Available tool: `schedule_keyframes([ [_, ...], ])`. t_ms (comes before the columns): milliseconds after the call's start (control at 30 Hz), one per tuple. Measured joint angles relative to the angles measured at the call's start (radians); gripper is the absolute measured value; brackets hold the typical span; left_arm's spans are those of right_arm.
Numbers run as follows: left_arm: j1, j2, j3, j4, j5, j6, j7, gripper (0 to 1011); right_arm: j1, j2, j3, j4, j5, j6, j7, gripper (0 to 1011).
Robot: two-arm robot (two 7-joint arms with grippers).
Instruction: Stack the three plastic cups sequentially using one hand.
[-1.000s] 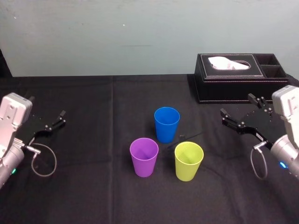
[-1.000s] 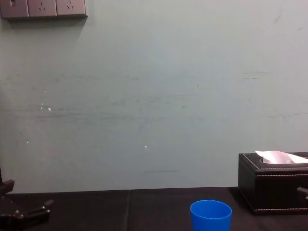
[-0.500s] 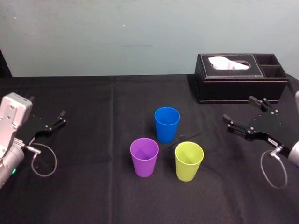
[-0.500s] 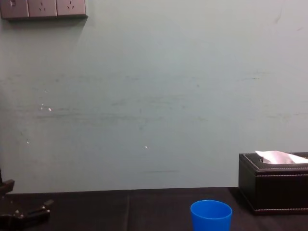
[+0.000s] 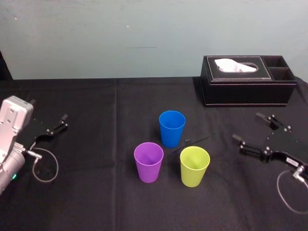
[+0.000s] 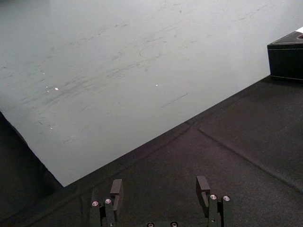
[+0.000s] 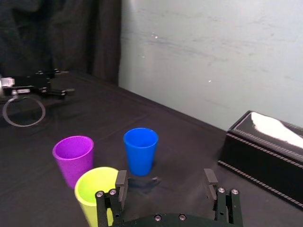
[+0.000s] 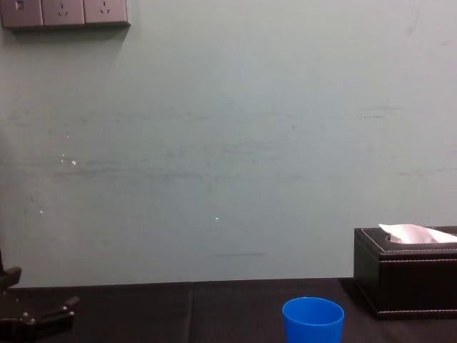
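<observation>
Three plastic cups stand upright and apart in a triangle on the black cloth: a blue cup (image 5: 172, 127) at the back, a purple cup (image 5: 148, 161) front left and a yellow-green cup (image 5: 194, 165) front right. My right gripper (image 5: 248, 127) hovers to the right of the yellow-green cup, open and holding nothing. In the right wrist view its fingers (image 7: 121, 186) frame the blue cup (image 7: 140, 150), with the purple cup (image 7: 74, 158) and the yellow-green cup (image 7: 97, 191) nearer one side. My left gripper (image 5: 48, 111) hovers open at the table's far left.
A black tissue box (image 5: 248, 79) with a white tissue stands at the back right, behind my right gripper. A small dark bit (image 5: 188, 140) lies on the cloth between the blue and yellow-green cups. A pale wall closes off the back of the table.
My right gripper has drawn back toward the table's front right, still open. The cups and the left arm have not moved.
</observation>
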Motion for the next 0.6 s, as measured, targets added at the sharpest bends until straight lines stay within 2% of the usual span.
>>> schedule_keyframes([
  [233, 0.000, 0.000, 0.000, 0.000, 0.000, 0.000, 0.000, 1010, -0.065, 0.021, 0.036, -0.024, 0.036, 0.008, 0.070, 1004],
  [600, 0.000, 0.000, 0.000, 0.000, 0.000, 0.000, 0.000, 1010, -0.130, 0.033, 0.050, -0.036, 0.005, -0.018, 0.122, 1004],
])
